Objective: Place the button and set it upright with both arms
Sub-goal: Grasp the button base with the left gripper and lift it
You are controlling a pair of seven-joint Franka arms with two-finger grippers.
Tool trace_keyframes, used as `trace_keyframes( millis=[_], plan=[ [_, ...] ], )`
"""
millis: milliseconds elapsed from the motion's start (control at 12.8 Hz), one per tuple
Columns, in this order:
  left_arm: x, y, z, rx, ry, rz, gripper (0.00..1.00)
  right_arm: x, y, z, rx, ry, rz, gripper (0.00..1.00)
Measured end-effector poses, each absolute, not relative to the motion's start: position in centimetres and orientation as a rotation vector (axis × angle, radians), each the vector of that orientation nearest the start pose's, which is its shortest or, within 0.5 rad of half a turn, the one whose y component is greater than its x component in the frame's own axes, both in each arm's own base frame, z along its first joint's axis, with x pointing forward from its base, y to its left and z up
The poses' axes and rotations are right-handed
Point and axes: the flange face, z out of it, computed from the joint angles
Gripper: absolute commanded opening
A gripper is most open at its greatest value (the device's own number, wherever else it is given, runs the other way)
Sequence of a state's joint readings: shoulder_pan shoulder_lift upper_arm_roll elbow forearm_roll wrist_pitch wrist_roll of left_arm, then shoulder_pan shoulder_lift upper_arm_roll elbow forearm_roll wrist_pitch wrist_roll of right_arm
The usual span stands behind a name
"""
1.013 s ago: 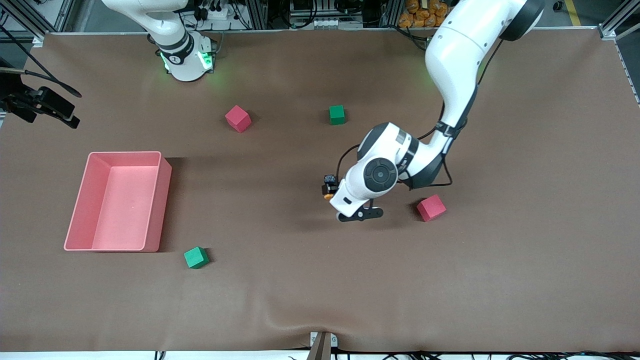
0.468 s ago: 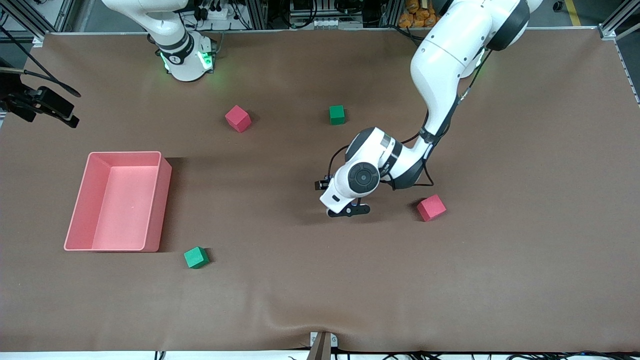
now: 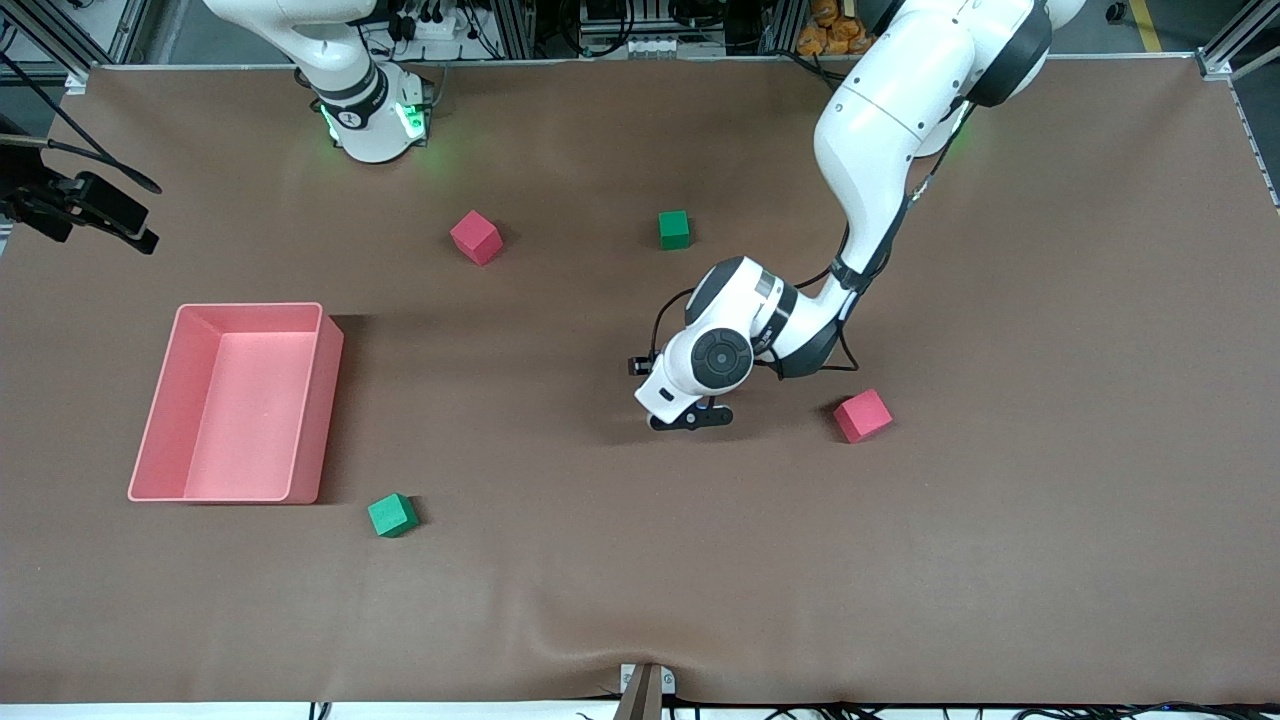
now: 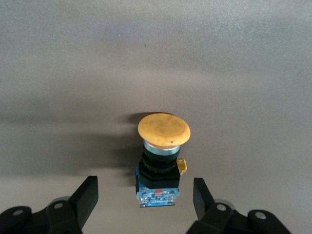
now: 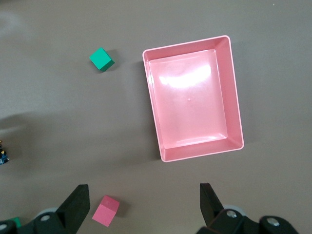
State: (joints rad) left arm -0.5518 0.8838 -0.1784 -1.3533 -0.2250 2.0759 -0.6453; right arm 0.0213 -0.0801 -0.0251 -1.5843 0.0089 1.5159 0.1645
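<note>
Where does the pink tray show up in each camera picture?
Front view: pink tray, toward the right arm's end of the table.
Left wrist view: not in it.
Right wrist view: pink tray fills the middle.
Shared landmark: green cube beside it, front and right wrist views.

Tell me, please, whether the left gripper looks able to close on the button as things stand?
Probably yes: the left gripper is low over the button, its open fingers on either side of the black body, with nothing between them.

Both tools (image 4: 145, 195) (image 5: 145, 202) open-jawed
</note>
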Motion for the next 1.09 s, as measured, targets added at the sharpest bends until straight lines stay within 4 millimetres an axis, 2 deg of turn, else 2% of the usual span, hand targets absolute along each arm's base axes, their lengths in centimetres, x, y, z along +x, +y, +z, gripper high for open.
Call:
trace_keyframes(
  millis=[312,390,468,623,701,857,935,1091],
  plan=[
    [54.47,-47.13,17.87,-3.268,-0.14,0.587,0.74,52.2,-0.31,65.49,-3.12,0.267,0.01,1.0],
    [54.46,-47.14,17.88,-3.27,-0.134,0.589,0.62,52.19,-0.33,65.48,-3.12,0.267,0.012,1.0],
    [54.46,-47.16,17.88,-3.27,-0.132,0.589,0.59,52.18,-0.37,65.48,-3.12,0.268,0.014,1.0],
    [54.44,-47.19,17.89,-3.271,-0.125,0.589,0.58,52.17,-0.4,65.47,-3.119,0.269,0.015,1.0],
    [54.43,-47.19,17.89,-3.272,-0.121,0.588,0.53,52.17,-0.41,65.47,-3.119,0.269,0.015,1.0],
    [54.43,-47.2,17.9,-3.276,-0.097,0.587,0.12,52.17,-0.42,65.47,-3.119,0.27,0.015,1.0],
    [54.46,-47.21,17.95,-3.278,-0.09,0.586,0.0,52.17,-0.42,65.47,-3.119,0.27,0.015,1.0],
    [54.59,-47.27,18.18,-3.282,-0.083,0.581,0.0,52.17,-0.44,65.47,-3.119,0.27,0.015,1.0]
  ],
)
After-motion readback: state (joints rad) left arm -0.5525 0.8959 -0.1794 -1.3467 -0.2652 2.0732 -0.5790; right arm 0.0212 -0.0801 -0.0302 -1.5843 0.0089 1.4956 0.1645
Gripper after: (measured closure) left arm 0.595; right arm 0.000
